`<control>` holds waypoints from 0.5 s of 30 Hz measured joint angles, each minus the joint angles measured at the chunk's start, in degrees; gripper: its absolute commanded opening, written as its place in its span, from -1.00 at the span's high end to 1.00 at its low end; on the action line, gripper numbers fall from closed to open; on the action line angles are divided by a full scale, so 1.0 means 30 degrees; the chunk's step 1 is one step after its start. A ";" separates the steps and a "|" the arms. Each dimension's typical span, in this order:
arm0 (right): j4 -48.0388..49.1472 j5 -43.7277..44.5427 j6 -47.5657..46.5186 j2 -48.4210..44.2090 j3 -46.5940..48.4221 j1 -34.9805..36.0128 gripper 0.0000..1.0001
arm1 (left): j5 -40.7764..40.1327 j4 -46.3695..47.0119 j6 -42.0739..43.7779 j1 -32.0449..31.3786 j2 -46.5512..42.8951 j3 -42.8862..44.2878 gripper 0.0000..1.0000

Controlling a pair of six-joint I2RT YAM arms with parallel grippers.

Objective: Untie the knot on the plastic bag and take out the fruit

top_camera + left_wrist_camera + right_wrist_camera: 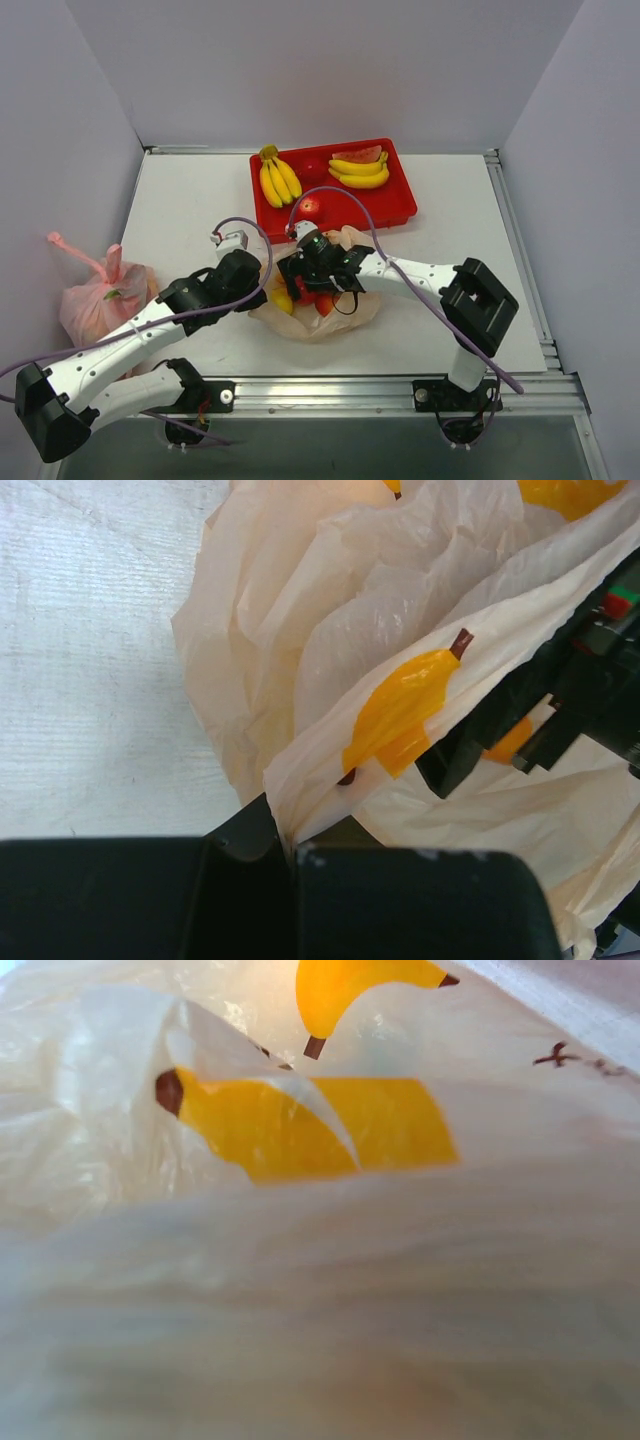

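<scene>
**Plastic bag held at its edge by the left gripper, right gripper reaching inside**

Plastic bag (310, 327), pale peach and crinkled, lies on the white table (190, 210) near the front edge, between the two arms and just in front of the red tray (400, 205). Its mouth gapes upward. Inside it, red and orange-yellow fruit (325, 303) shows through the opening.

The left gripper (293, 852) is at the bag's left edge. In the left wrist view its two black fingers are pressed together, and a fold of the thin film runs straight into the seam between them, so it is clamped on the bag. That fold carries a yellow banana print (405, 705).

The right gripper (303, 280) comes in from the right and is down in the bag's mouth, among the fruit. From the left wrist view its dark parts poke past the film. The right wrist view is filled with blurred film and yellow prints, with none of its own fingers to be seen. Its jaws are apart.

A pink bag (100, 300) sits well apart at the table's left edge.
</scene>
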 measured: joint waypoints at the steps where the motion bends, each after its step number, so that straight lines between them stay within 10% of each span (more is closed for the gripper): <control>1: 0.0117 -0.0073 -0.0036 0.0350 0.0102 0.0000 -0.75 | 0.0000 0.0000 -0.0022 -0.0007 0.0007 0.0000 1.00; 9: 0.0364 -0.0860 -0.0510 0.0976 0.0153 -0.0015 0.42 | -0.0277 0.0000 -0.0066 -0.0015 0.0299 0.0000 1.00; 15: -0.0925 -0.2441 -0.1129 -0.1654 0.0044 -0.0015 0.52 | -0.0423 0.0000 0.0000 -0.0015 0.0488 0.0000 1.00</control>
